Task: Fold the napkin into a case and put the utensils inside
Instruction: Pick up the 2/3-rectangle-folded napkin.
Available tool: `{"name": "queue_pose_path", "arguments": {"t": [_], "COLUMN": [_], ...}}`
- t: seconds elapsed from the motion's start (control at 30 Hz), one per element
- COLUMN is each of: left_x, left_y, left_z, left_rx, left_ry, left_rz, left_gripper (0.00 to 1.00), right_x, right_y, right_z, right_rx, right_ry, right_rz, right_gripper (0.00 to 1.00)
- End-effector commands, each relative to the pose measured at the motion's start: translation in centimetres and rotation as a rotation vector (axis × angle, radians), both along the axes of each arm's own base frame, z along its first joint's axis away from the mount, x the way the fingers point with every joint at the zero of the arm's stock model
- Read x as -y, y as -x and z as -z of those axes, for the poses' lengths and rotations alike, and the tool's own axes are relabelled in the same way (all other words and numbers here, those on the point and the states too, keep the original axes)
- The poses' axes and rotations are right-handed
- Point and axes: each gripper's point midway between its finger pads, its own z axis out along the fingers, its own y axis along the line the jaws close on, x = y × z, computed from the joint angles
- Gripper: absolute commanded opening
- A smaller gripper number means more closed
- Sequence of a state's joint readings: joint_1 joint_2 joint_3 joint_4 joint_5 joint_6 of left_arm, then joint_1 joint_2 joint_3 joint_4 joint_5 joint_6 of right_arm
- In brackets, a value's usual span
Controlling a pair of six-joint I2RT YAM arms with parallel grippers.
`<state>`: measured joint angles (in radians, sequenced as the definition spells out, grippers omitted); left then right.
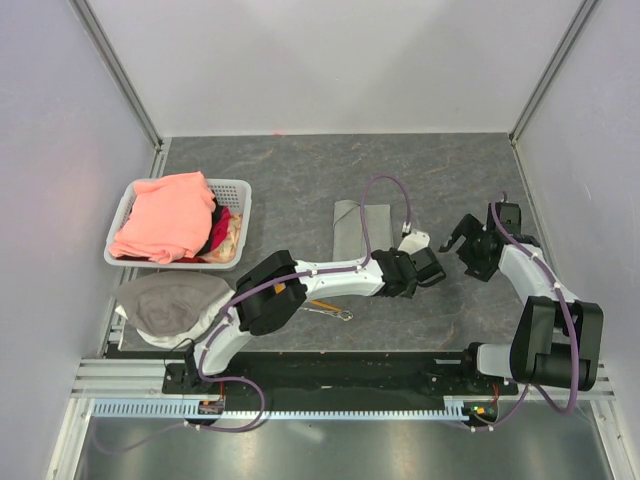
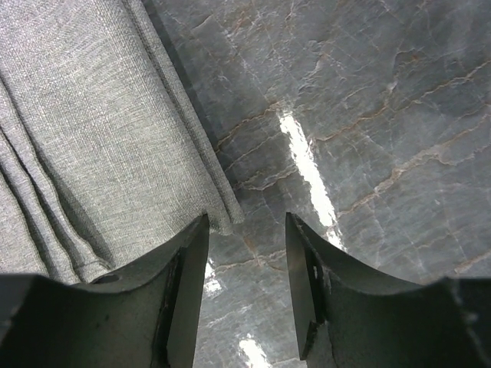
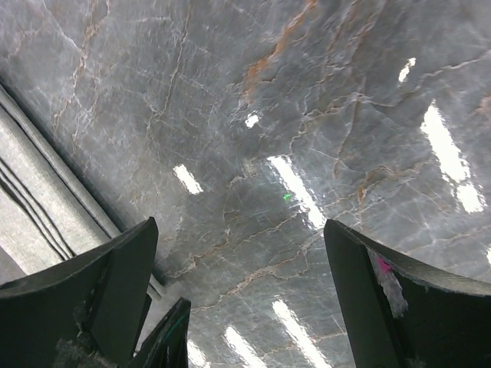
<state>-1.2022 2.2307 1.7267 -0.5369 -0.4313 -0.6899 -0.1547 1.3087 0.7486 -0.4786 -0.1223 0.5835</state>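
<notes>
step: case (image 1: 350, 230) looks folded; utensils (image 1: 330, 308) not yet in | left end effector (image 2: 245, 222) spread, empty, by case corner; right end effector (image 3: 242, 230) spread, empty | next: likely grip case corner with left

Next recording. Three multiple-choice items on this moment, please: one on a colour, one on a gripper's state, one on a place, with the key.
1. The top cloth in the basket is: A) blue B) salmon-pink C) green.
2. The left gripper, beside the napkin, is: A) open and empty B) shut on the napkin C) shut on nothing.
3. The utensils lie: A) in the basket B) inside the napkin C) on the table by the left arm.
Key: 1 B, that cloth is plainly pink. 2 A, its jaws stand apart over bare table. 3 C, the top view shows them at the arm's near side.
</notes>
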Motion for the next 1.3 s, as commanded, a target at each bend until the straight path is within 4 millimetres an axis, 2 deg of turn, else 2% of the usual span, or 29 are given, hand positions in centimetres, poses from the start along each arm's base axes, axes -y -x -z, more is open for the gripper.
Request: {"name": "queue_pose_path", "arguments": {"t": [0.0, 0.07, 0.17, 0.27, 0.3, 0.4, 0.47, 0.53, 0.57, 0.8, 0.83, 0.9, 0.93, 1.13, 1.27], "left_x": [0.1, -0.2, -0.4, -0.5, -0.4, -0.5, -0.3, -0.5, -0.5, -1.5, -1.7, -2.1, -2.1, -2.5, -2.9], "left_y": [-0.8, -1.1, -1.3, -1.6, -1.7, -1.8, -1.6, -1.4, -1.2, 0.4, 0.6, 0.9, 1.1, 1.8, 2.1], "left_z": [0.2, 0.5, 0.7, 0.2, -0.1, -1.3, -2.8, -3.4, -4.5, -6.7, -6.7, -7.3, -7.4, -7.7, -7.8], "left_rx": [0.056, 0.064, 0.073, 0.087, 0.092, 0.105, 0.111, 0.105, 0.101, 0.053, 0.046, 0.043, 0.035, 0.011, -0.003], "left_ry": [-0.045, -0.06, -0.075, -0.073, -0.069, -0.057, -0.031, -0.021, 0.006, 0.071, 0.075, 0.093, 0.104, 0.135, 0.157], "left_rz": [0.001, -0.009, -0.018, -0.027, -0.027, -0.026, -0.014, -0.007, -0.003, 0.025, 0.03, 0.034, 0.039, 0.051, 0.045], "left_gripper": [0.49, 0.47, 0.37, 0.21, 0.12, 0.02, 0.02, 0.02, 0.02, 0.02, 0.02, 0.02, 0.02, 0.02, 0.02], "right_x": [-0.3, -0.4, -1.3, -2.0, -2.4, -3.3, -4.0, -4.9, -5.3, -8.4, -9.3, -10.0, -11.1, -12.9, -13.5], "right_y": [-1.2, -1.2, -1.4, -1.5, -1.6, -1.8, -1.8, -2.0, -2.2, -3.8, -4.1, -5.0, -4.9, -6.6, -6.7], "right_z": [-0.5, -0.3, -0.2, -0.1, -0.1, -0.3, -0.3, -0.3, -0.4, -0.7, -1.0, -0.9, -0.3, 0.5, 1.0], "right_rx": [0.056, 0.057, 0.063, 0.071, 0.08, 0.107, 0.117, 0.125, 0.127, 0.157, 0.166, 0.168, 0.148, 0.178, 0.171], "right_ry": [-0.007, -0.013, -0.054, -0.08, -0.1, -0.14, -0.163, -0.19, -0.197, -0.258, -0.271, -0.279, -0.287, -0.319, -0.341], "right_rz": [-0.051, -0.059, -0.104, -0.145, -0.159, -0.205, -0.234, -0.269, -0.278, -0.328, -0.359, -0.374, -0.401, -0.418, -0.427], "right_gripper": [0.98, 0.98, 0.98, 0.98, 0.98, 0.98, 0.98, 0.98, 0.98, 0.98, 0.98, 0.98, 0.98, 0.93, 0.89]}}
